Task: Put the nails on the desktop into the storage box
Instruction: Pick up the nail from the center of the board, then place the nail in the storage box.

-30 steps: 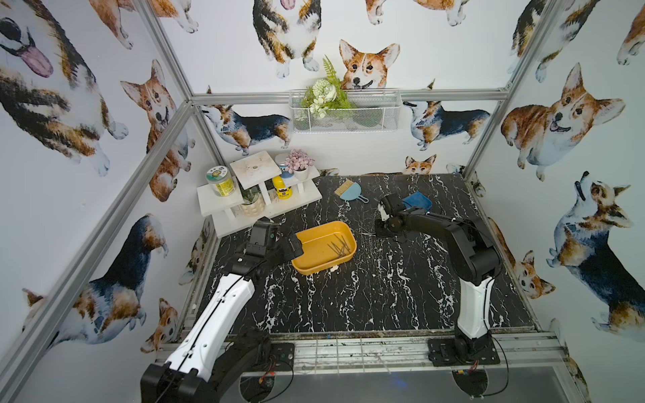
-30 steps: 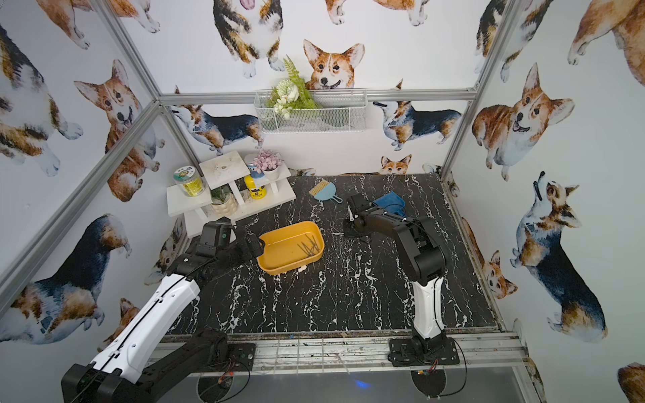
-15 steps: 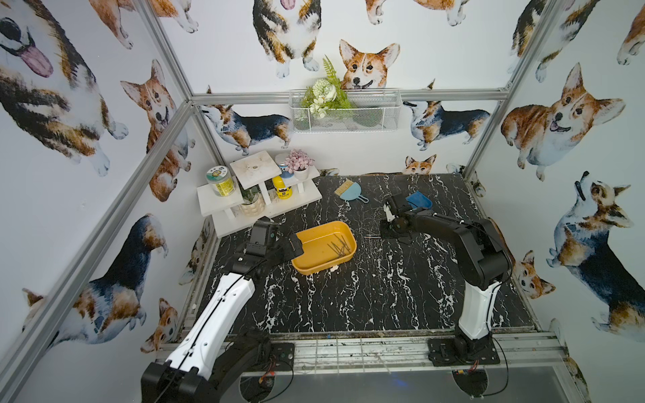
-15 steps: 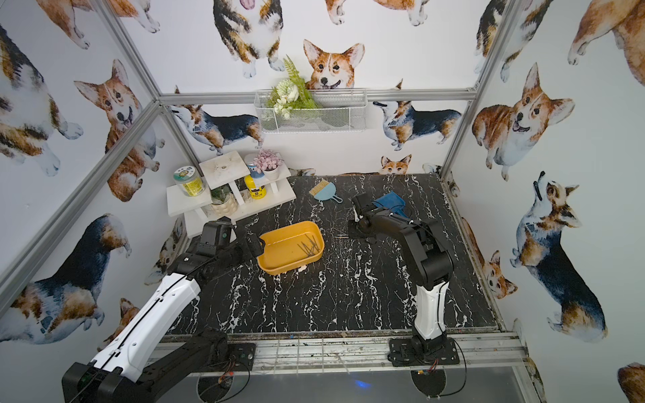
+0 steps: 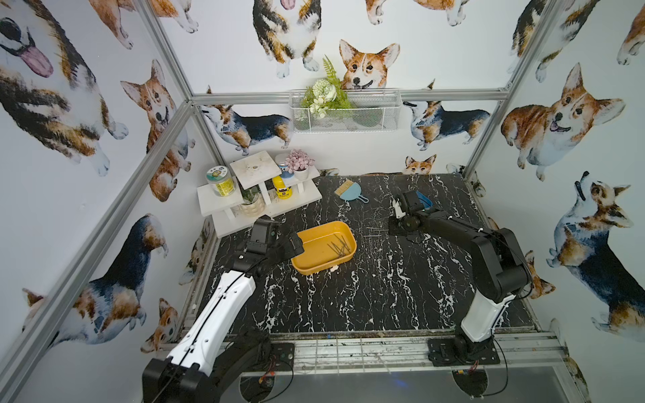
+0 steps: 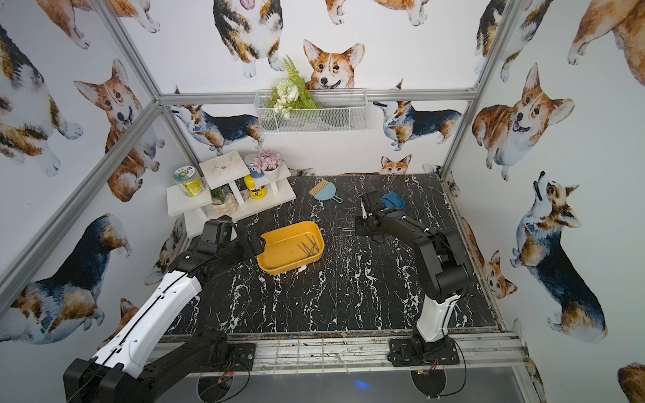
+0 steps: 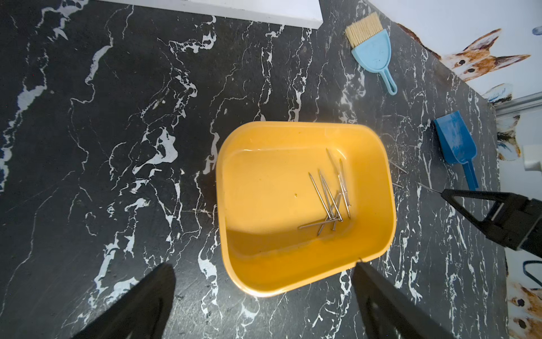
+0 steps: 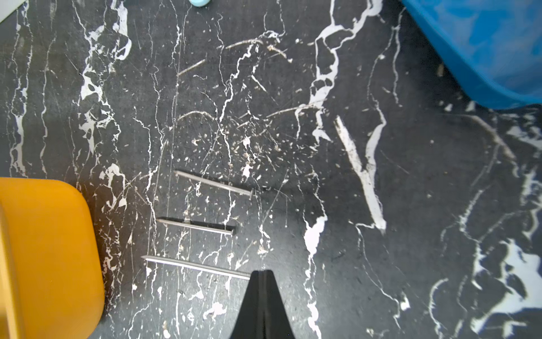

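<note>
Step in hand: picking up one more nail. The right gripper (image 8: 262, 274) has its tips pressed together, and the head end of one nail (image 8: 196, 266) runs straight into them. It looks clamped on it, w/ the point toward the storage box (image 5: 321, 268). I cannot tell if this nail is already off the desktop (image 5: 349, 296).

The two other nails (image 8: 212, 183) lie flat just beside it on the far side, btw. the box and the blue scoop (image 7: 454, 141). The box stands left of centre, w/ a heap of nails (image 7: 331, 199) in its right part. The left gripper (image 7: 263, 265) hovers at the box's left end, fingers wide apart, holding nothing.

Next, I think: lift, carry left over the rim, release above the inside. The grip is at one end only, so the nail may swing or slip; pls go slowly. Then approx. two more picks.
</note>
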Motion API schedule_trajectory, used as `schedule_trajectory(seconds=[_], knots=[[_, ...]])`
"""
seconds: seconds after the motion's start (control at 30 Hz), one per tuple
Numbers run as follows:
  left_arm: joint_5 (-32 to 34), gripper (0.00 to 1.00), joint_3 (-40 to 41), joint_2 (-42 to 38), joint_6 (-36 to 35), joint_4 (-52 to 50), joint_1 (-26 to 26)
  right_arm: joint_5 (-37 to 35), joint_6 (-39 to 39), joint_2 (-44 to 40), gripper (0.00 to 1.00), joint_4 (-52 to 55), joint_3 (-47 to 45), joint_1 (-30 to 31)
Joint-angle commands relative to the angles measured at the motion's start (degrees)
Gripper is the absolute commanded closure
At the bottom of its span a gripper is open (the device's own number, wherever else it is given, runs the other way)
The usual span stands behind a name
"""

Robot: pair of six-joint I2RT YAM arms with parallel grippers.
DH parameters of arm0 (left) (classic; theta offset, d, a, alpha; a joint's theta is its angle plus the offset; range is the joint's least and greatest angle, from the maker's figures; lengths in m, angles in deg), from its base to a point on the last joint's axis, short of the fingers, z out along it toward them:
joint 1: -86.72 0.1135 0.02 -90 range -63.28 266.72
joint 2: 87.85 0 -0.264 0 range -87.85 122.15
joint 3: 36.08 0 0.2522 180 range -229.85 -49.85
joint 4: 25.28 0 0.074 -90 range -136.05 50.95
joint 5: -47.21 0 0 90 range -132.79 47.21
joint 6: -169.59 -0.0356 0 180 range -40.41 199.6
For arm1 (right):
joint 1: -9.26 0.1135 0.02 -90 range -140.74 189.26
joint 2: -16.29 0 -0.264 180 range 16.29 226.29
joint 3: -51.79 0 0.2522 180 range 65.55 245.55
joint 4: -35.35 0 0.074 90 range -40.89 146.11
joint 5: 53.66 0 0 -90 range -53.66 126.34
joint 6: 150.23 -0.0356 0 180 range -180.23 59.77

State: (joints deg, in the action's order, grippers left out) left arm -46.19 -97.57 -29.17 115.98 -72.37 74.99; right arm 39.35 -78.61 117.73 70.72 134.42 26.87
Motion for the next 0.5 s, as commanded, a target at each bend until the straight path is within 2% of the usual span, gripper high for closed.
schedule_trajectory(seconds=[0.0, 0.2, 0.47], knots=[[-0.11, 0.00, -0.45, 0.18, -0.35, 0.53, 0.02, 0.66, 0.58, -1.89, 1.00, 0.54, -0.95, 0.06], [-0.12, 0.00, -0.05, 0.34, -0.21, 0.93, -0.02, 2.08, -0.31, -5.28, 1.00, 0.93, -0.82, 1.66], [0.32, 0.00, 1.37, 0.14, 0.27, 1.59, -0.05, 1.05, -2.90, -4.78, 1.00, 2.83, 5.35, 11.65]])
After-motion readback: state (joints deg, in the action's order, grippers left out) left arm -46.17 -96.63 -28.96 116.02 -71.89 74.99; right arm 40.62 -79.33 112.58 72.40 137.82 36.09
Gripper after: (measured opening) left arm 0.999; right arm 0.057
